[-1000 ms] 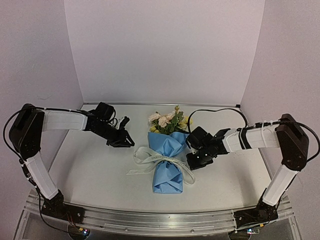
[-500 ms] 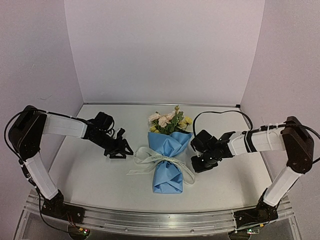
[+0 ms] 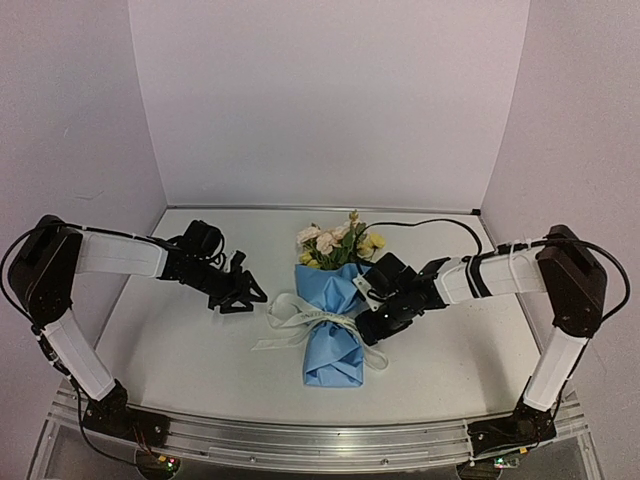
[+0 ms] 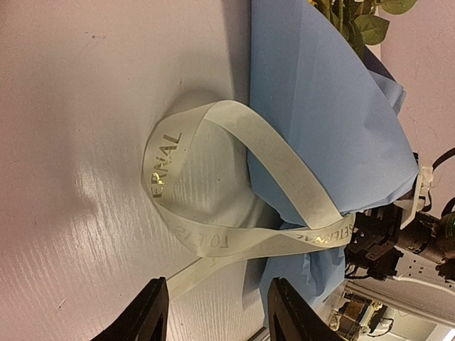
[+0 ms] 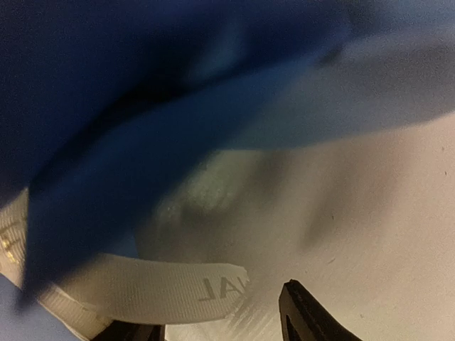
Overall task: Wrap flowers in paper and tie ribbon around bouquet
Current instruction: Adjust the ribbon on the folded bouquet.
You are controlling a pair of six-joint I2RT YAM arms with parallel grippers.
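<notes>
The bouquet lies in the middle of the table: flowers (image 3: pixel 336 240) with yellow and pink-cream blooms top a light blue paper (image 3: pixel 335 325) cone. The cream ribbon (image 3: pixel 300 316) is tied around its waist, with loops and tails on both sides. My left gripper (image 3: pixel 248 294) is open just left of the ribbon loop (image 4: pixel 213 185). A ribbon tail runs over the table between its fingers (image 4: pixel 153 312); the gripper's midpoint (image 4: pixel 217 316) is above that tail. My right gripper (image 3: pixel 373 321) is at the cone's right side, open (image 5: pixel 220 328). The ribbon's cut end (image 5: pixel 149 288) lies loose by its left finger.
White walls close in the table on three sides. A black cable (image 3: pixel 430 222) arcs behind the right arm. An aluminium rail (image 3: pixel 320 438) runs along the near edge between the arm bases. The right arm (image 4: pixel 398 234) shows beyond the paper in the left wrist view.
My right gripper has opened and shifted left against the cone's side. The left gripper has kept about the same opening and dropped slightly toward the table beside the loop. The bouquet has barely moved.
</notes>
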